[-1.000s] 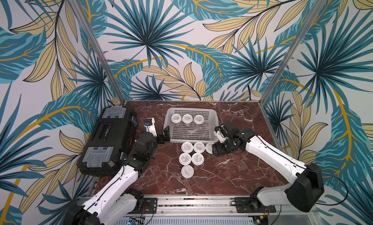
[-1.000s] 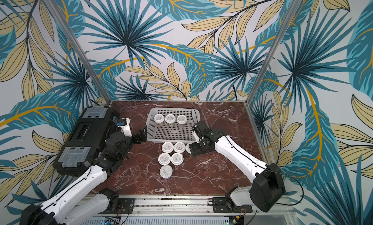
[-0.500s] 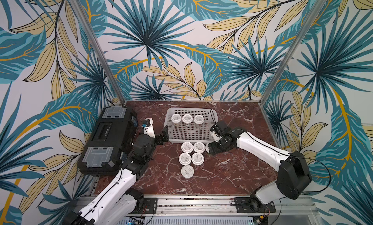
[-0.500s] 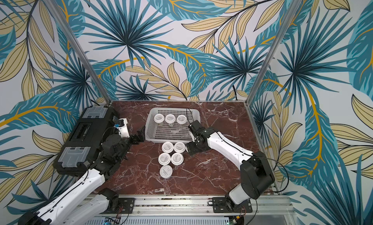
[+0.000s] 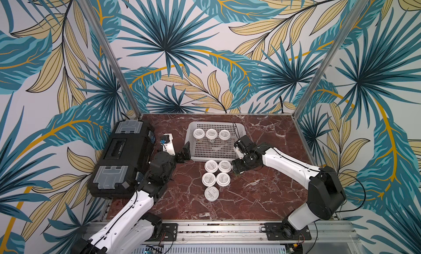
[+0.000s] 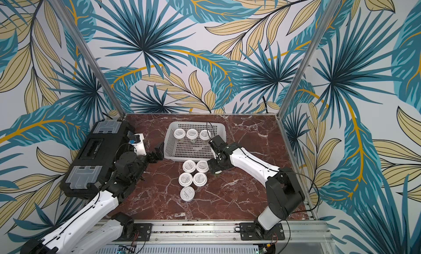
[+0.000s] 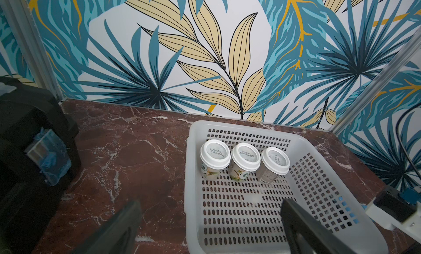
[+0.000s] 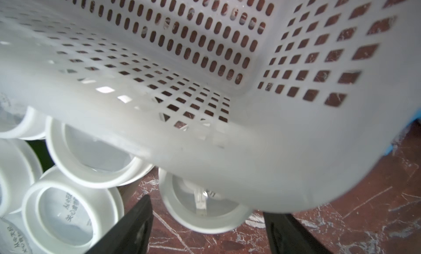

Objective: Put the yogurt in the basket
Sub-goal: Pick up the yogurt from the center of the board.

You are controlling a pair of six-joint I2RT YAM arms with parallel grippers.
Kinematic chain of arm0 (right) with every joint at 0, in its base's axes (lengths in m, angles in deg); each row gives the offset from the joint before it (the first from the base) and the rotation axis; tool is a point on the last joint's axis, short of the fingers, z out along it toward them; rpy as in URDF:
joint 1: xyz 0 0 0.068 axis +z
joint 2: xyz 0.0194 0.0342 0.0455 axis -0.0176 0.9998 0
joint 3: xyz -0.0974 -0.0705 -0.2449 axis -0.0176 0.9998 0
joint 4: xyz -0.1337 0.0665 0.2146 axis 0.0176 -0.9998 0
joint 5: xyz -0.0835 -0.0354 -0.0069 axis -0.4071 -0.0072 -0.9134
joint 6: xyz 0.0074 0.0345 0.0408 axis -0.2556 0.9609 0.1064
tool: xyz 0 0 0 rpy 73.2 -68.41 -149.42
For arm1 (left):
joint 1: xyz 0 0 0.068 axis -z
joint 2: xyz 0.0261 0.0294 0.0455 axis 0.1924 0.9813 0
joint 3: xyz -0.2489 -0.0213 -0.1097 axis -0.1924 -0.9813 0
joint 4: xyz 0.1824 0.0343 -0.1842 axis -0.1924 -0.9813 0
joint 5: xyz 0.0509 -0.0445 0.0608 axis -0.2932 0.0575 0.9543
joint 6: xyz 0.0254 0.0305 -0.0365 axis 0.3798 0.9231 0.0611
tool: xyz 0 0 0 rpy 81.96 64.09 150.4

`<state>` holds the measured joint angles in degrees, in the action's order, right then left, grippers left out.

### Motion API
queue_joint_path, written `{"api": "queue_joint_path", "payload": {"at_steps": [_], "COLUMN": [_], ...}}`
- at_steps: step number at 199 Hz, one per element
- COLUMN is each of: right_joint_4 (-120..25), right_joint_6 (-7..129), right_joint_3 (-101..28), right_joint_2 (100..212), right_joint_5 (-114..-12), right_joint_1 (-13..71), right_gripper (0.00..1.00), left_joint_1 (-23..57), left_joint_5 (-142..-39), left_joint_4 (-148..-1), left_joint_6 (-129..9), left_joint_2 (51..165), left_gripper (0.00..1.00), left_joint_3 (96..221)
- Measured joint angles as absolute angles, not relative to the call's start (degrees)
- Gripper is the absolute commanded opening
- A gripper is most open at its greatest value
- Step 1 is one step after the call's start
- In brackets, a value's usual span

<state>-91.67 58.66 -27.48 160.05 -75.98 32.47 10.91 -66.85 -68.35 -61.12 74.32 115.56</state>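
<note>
Since a second ago the right arm has swung its gripper in toward the jars on the table, while the left arm has barely shifted. At the far left, a black toolbox (image 5: 123, 159) with clear lid compartments lies at the edge of the red marble tabletop (image 5: 262, 196).

Just beside it, the left gripper (image 5: 184, 153) hovers at the near left corner of the white perforated basket (image 5: 239, 128). Its fingers (image 7: 118, 227) are spread wide and hold nothing. In the left wrist view one finger shows over marble and the other over the basket's grid floor.

Three yogurt jars (image 5: 211, 134) stand upright in a row by the basket's far wall. Five more yogurt jars (image 5: 214, 178) cluster on the table just in front of the near wall, in rows of two, two and one.

Right of that cluster, a sixth jar (image 8: 200, 207) stands at the basket's near right corner. In the right wrist view the basket's rolled rim hides part of its lid. The right gripper (image 5: 237, 168) is down over this jar and covers most of it in both top views. Its fingers (image 8: 136, 221) stand apart on either side with marble showing in the gaps, so they are not pinching it.
</note>
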Motion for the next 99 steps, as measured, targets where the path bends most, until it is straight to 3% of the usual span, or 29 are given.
{"api": "queue_joint_path", "payload": {"at_steps": [99], "right_joint_4": [-91.02], "right_joint_6": [58.68], "right_joint_3": [-27.48], "right_joint_2": [162.08], "right_joint_5": [-77.05], "right_joint_1": [32.47], "right_gripper": [0.81], "left_joint_1": [10.82], "left_joint_5": [-66.89], "left_joint_4": [-68.35], "left_joint_6": [-61.08], "left_joint_2": [74.41], "left_gripper": [0.99], "left_joint_3": [115.56]}}
